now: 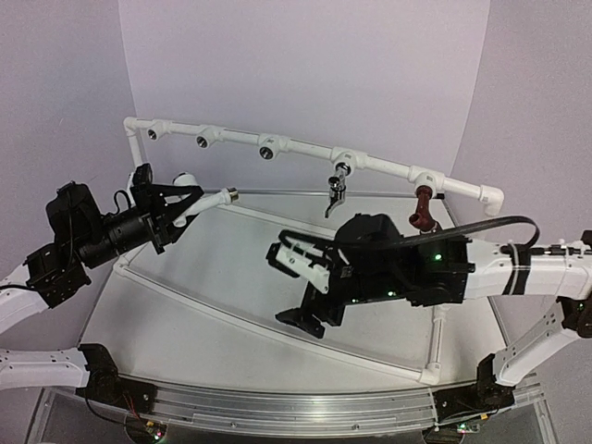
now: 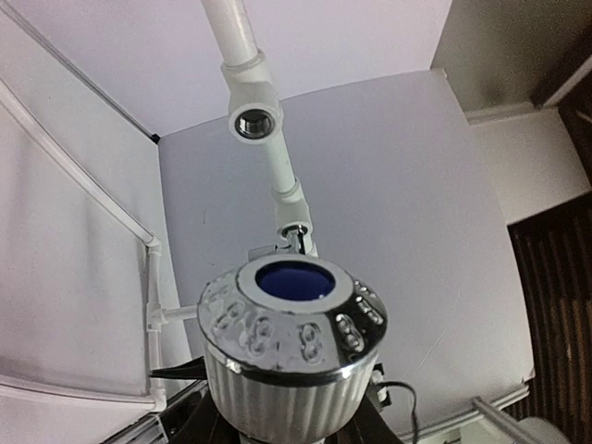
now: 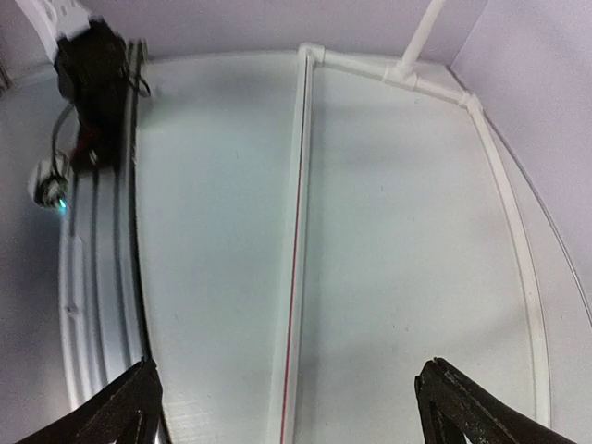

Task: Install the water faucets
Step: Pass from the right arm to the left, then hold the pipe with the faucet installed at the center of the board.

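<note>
My right tool (image 1: 289, 287) hangs spread wide and empty over the worktop (image 1: 213, 277). My left tool (image 1: 185, 199) is clamped on the white faucet (image 1: 215, 198) in midair. Beyond, the silver faucet (image 1: 337, 188) and red-brown faucet (image 1: 422, 209) hang from the pipe frame (image 1: 296, 150).

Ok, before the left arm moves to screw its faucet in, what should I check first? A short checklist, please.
1. Left gripper jaws shut on the white faucet: ok.
2. Free socket ahead is empty: ok.
3. White faucet's tip lined up with that socket: cannot tell.
4. Right gripper jaws open, holding nothing: ok.
5. Silver faucet and red-brown faucet hang from the pipe rail: ok.
</note>
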